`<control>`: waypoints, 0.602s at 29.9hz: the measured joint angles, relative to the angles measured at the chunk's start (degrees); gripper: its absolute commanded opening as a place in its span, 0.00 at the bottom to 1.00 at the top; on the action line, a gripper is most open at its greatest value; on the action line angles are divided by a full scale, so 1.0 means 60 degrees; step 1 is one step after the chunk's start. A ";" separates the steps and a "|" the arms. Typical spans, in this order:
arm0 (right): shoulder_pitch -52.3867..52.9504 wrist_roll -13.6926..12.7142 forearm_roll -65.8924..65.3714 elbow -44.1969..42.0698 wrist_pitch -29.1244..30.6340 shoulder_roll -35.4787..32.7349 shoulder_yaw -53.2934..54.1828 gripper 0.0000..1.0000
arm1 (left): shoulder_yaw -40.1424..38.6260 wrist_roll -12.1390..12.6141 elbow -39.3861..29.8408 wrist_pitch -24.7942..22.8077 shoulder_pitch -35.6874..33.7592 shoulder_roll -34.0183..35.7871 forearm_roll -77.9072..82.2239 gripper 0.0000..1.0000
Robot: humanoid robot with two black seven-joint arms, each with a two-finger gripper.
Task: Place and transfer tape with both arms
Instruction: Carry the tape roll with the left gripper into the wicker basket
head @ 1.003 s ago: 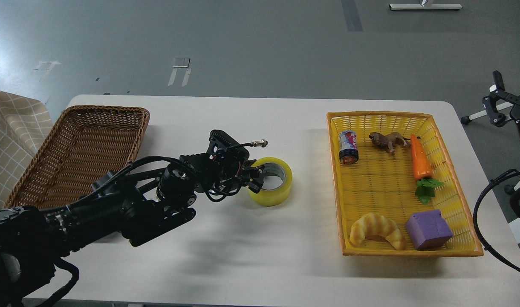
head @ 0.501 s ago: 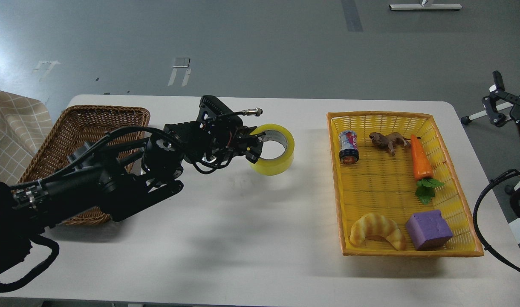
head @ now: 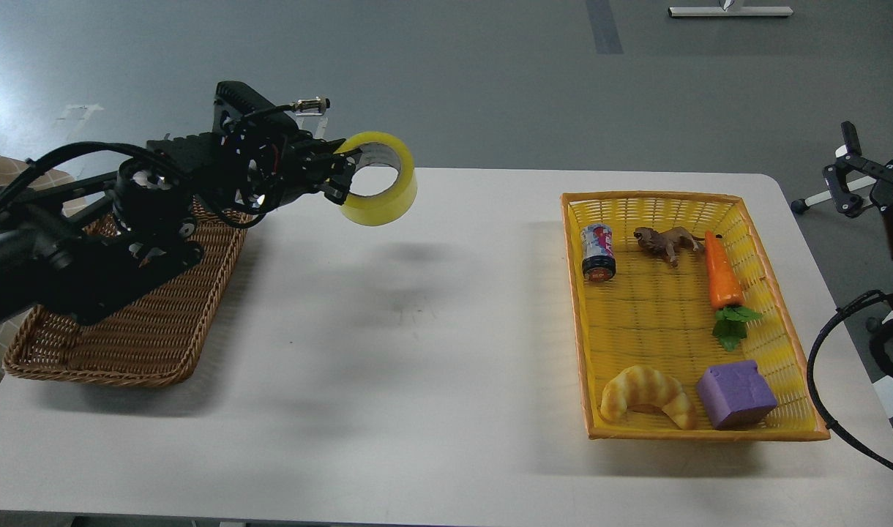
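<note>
The tape (head: pixel 385 199), a yellow translucent roll with a grey-white core, hangs in the air above the table's far middle-left. My left gripper (head: pixel 342 174) is shut on the roll's left wall, one finger inside the core and one outside. The left arm reaches in from the left over the brown basket. My right gripper (head: pixel 849 172) is at the far right edge, off the table, with its fingers spread apart and nothing between them.
A brown wicker basket (head: pixel 154 329) stands at the left of the white table (head: pixel 417 351). A yellow basket (head: pixel 776 410) at the right holds a can (head: pixel 598 252), a toy animal (head: pixel 666 242), a carrot (head: pixel 722 272), a croissant (head: pixel 645 396) and a purple block (head: pixel 735 394).
My left gripper has lifted the tape off the table and carried it up and to the left, towards the brown basket. The right arm has barely moved.
</note>
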 measured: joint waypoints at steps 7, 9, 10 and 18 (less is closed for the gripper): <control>0.0012 0.0000 0.0000 -0.0009 0.0000 0.0130 -0.0015 1.00 | 0.0050 -0.0657 0.0085 0.0156 0.0168 0.1271 0.0005 0.00; 0.0014 0.0000 0.0000 -0.0013 0.0000 0.0161 -0.0016 1.00 | 0.0054 -0.0789 0.0104 0.0178 0.0278 0.1534 0.0006 0.00; 0.0015 0.0000 0.0000 -0.0015 0.0000 0.0179 -0.0016 1.00 | 0.0058 -0.0863 0.0128 0.0185 0.0339 0.1674 0.0010 0.00; 0.0015 0.0000 0.0000 -0.0020 0.0000 0.0215 -0.0016 1.00 | 0.0064 -0.1304 0.0774 0.0689 0.1047 0.2483 -0.0040 0.00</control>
